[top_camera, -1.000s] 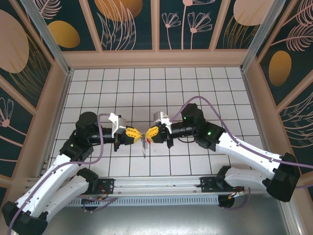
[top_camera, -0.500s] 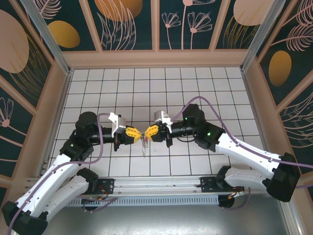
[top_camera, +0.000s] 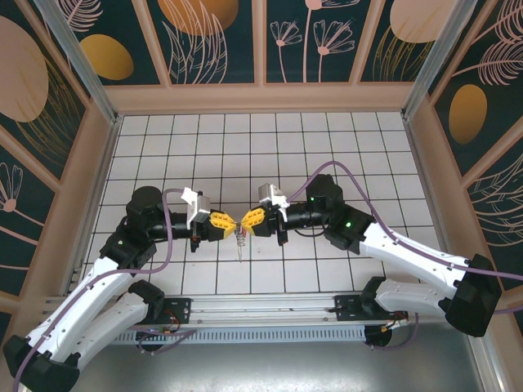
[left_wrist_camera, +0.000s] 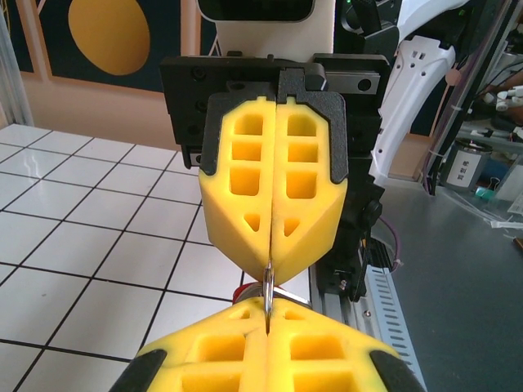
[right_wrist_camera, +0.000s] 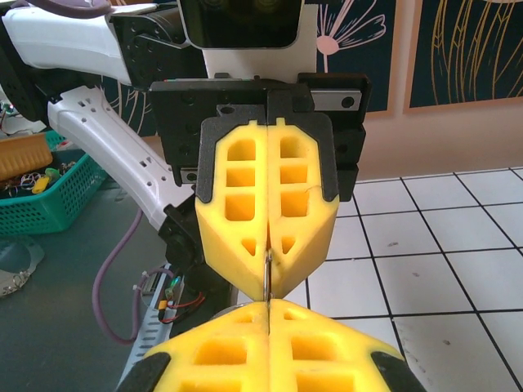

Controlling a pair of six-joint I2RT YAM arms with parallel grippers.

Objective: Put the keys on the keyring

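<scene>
Left gripper (top_camera: 231, 226) meets right gripper (top_camera: 245, 224), both pinching keyring (left_wrist_camera: 266, 286).

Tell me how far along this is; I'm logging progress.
Done: pickup. In hand: left gripper and right gripper meet tip to tip, jaws shut on a thin silvery piece, a silvery coil dangling beneath. Left: threading; whether any key is on the keyring cannot be told.
</scene>
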